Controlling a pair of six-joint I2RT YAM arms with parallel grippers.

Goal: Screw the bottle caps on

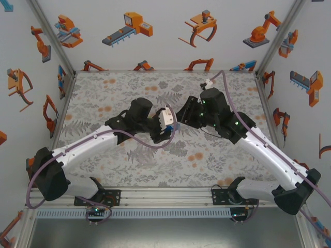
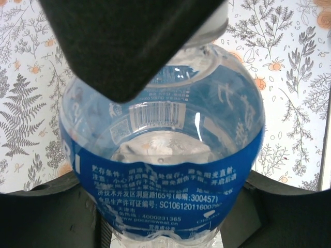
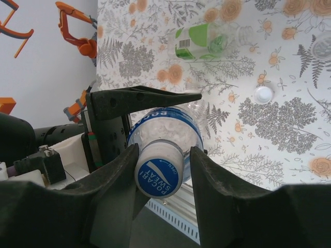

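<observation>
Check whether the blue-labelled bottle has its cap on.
On: the cap sits on the neck of the blue-labelled bottle, between the fingers of the right gripper. How tightly it is screwed, cannot tell.

Table (image 1: 103, 98): bore a floral print.
Left gripper (image 1: 166, 130): sat mid-table, close beside right gripper (image 1: 180, 116).
Arms: angled inward.

Mid-table blocked, margins open
left arm (image 1: 88, 144) and right arm (image 1: 264, 147) converge on blue-labelled bottle (image 2: 160, 170); lying green-labelled bottle (image 3: 204, 41) and loose cap (image 3: 263, 94) obstruct nearby table (image 1: 98, 98); far-left patch passable.
</observation>
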